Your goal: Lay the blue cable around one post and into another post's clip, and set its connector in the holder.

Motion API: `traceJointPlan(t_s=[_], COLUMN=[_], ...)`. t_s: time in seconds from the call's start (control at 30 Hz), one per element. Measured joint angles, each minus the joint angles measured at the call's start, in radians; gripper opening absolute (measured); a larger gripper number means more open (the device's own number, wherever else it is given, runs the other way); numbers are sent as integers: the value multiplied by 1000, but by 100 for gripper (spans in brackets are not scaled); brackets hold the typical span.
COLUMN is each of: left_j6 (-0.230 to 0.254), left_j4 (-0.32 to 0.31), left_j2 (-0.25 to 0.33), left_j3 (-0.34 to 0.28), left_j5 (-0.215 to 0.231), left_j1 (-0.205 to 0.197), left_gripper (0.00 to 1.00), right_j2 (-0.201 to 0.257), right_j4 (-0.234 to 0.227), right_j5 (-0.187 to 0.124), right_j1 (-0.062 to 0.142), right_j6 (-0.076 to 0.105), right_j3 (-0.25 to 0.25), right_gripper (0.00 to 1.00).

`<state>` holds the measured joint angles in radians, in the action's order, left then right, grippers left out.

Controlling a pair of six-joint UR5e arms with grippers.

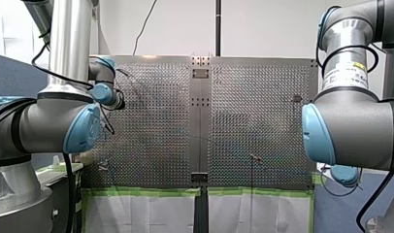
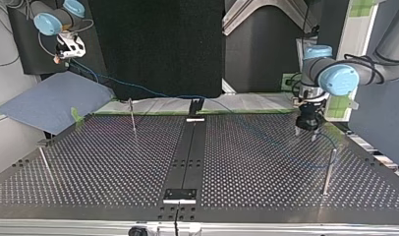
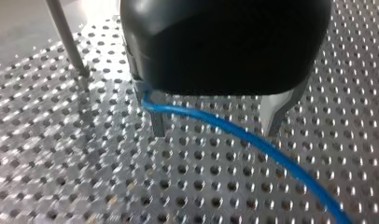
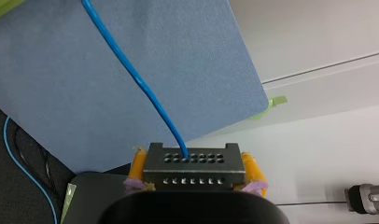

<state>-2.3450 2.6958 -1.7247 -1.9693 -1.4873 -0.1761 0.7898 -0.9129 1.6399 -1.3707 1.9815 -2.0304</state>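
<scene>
Blue round cable (image 3: 253, 140) not yet round any slim metal post (image 2: 329, 169), nor clipped. Runs loose between the spread fingers (image 3: 157, 123) of my left gripper (image 3: 215, 133), over the far-right corner, top view, of the perforated steel table (image 2: 114, 167). Ends in a black drilled block connector (image 4: 192, 161) clamped by the yellow pads (image 4: 252, 169) of my right gripper (image 4: 195, 173), aloft beyond the far-left corner. All steps seemingly left.

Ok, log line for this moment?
right gripper: shut on connector, off the table | left gripper: open over table, blue cable passing between its fingers
</scene>
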Motion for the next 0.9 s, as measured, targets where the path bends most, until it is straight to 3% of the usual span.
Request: traceJointPlan(t_s=[0.37,0.6,0.9], left_j6=[69,81,78], left_j4=[19,30,41], left_j2=[40,44,49], left_j3=[0,0,0], left_j5=[-78,-86,-64], left_j1=[-29,-30,-20], left_gripper=[100,100,100], right_j2=[0,0,0], right_j4=[0,0,0], right_j5=[-1,-1,-1], right_j1=[0,-1,0], right_j6=[1,2,3], right_j3=[0,0,0], right_gripper=[0,0,0])
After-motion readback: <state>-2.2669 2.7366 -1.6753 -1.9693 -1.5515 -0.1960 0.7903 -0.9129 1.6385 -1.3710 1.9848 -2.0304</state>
